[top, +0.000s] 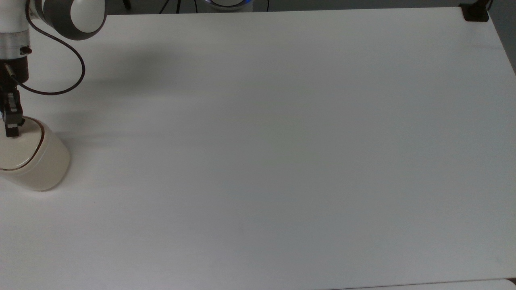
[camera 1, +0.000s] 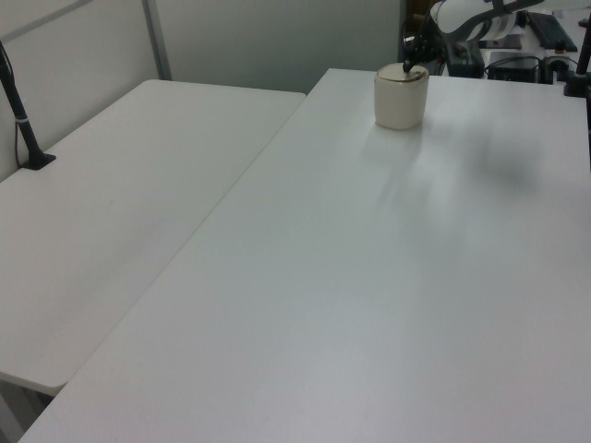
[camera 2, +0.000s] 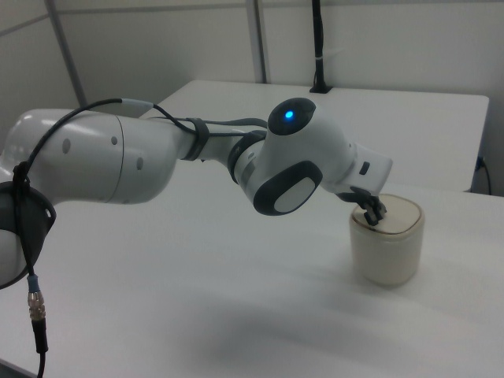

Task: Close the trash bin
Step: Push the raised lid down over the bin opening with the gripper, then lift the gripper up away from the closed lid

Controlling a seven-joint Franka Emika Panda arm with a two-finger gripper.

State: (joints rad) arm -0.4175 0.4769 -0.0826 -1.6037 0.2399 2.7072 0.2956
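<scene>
Bin point(top: 34, 161) stands upright on the white table point(top: 282, 153) at the top view's far left edge, partly cut off by the frame. In the left view the bin point(camera 1: 401, 85) is at the far end of the table point(camera 1: 369, 277), near the edge. In the right view the bin point(camera 2: 387, 244) is at the right, under the arm's wrist.

Lid point(top: 18, 147) lies flat in the rim, level with it; a thin dark seam runs round it. Lid point(camera 2: 390, 214) looks flush in the right view too. No tan interior visible.

Gripper point(top: 12, 125) is on the lid's far edge in the top view, fingertips pointing down and touching or all but touching the lid. In the right view the gripper point(camera 2: 370, 214) sits at the lid's left edge; fingers look drawn close together, nothing between them.

Arm point(camera 2: 157, 165) reaches in from the right view's left, a black cable point(top: 60, 72) looping off the wrist. A second table point(camera 1: 120, 203) adjoins on the left view's left.
</scene>
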